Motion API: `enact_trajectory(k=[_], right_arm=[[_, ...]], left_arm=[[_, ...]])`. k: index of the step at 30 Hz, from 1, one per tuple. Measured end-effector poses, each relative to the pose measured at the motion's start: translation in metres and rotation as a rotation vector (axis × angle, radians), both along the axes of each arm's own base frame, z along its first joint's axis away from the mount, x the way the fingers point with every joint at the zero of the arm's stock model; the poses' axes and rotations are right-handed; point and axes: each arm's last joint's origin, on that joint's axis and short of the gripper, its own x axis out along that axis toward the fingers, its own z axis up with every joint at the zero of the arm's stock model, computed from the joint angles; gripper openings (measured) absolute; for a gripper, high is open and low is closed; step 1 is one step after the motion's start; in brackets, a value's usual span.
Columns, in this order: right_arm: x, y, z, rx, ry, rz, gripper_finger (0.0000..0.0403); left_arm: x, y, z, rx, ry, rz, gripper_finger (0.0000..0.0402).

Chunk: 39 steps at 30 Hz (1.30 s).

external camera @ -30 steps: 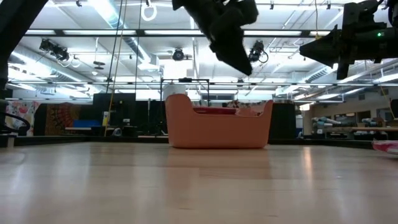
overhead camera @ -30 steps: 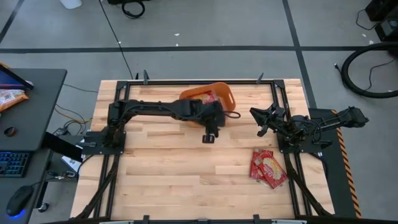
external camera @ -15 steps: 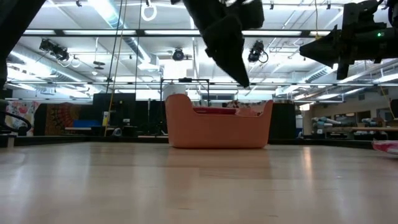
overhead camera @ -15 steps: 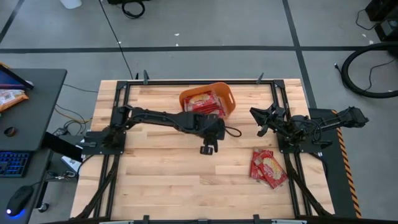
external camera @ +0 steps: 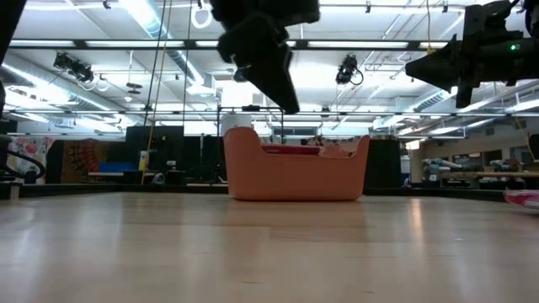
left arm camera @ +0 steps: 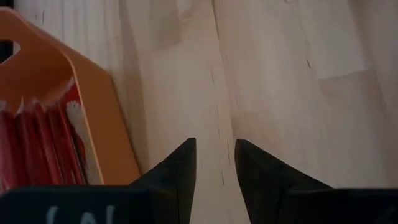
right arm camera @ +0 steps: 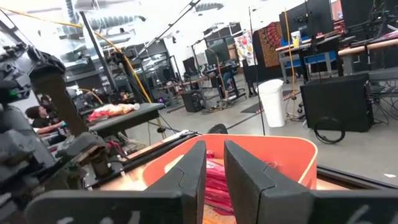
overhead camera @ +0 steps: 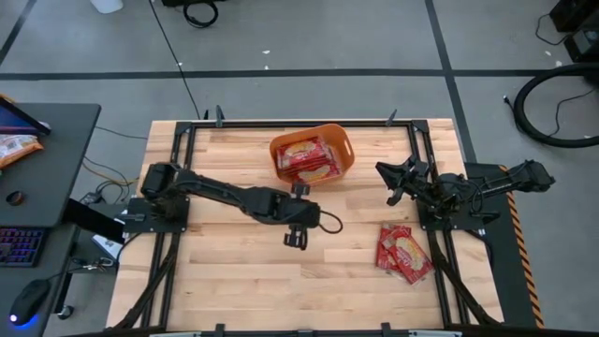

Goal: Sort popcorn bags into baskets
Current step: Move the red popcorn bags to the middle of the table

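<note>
Left gripper empty, fingers slightly parted, mid-table, away from orange rounded plastic tub holding glossy red packets; more red packets near idle, narrowly open right gripper.

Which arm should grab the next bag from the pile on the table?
Right, probably. The right gripper hangs just behind the remaining popcorn bags on its own side; the left gripper, empty, sits mid-table, farther off.

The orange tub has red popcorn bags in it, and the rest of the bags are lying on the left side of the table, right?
Nearly. The orange tub does hold red bags, but the other popcorn bags lie on the table's right side, near the right arm, as the high view shows.
</note>
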Motion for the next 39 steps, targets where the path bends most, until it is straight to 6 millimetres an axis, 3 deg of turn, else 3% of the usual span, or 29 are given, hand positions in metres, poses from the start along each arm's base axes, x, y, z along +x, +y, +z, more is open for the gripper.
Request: enact_trajectory(k=[6, 19, 25, 28, 34, 39], right_arm=[[0.0, 0.0, 0.0, 0.001, -0.005, 0.0, 0.0061], [0.0, 0.0, 0.001, 0.023, -0.023, 0.004, 0.0061], [-0.004, -0.001, 0.012, 0.056, -0.156, 0.008, 0.0061], [-0.004, 0.001, 0.02, 0.05, -0.224, 0.088, 0.0061], [0.006, 0.007, 0.042, 0.018, -0.12, 0.29, 0.0061], [0.02, 0.01, 0.057, 0.119, 0.14, 0.316, 0.0061]], left_arm=[[-0.033, 0.003, 0.002, 0.005, -0.058, -0.023, 0.0117], [-0.104, 0.035, 0.005, 0.035, -0.229, -0.008, 0.0117], [-0.13, 0.037, 0.009, 0.009, -0.286, 0.013, 0.0117], [-0.142, 0.036, 0.011, -0.005, -0.309, 0.018, 0.0117], [-0.158, 0.037, 0.017, -0.03, -0.383, 0.023, 0.0117], [-0.167, 0.038, 0.021, -0.064, -0.425, 0.041, 0.0117]])
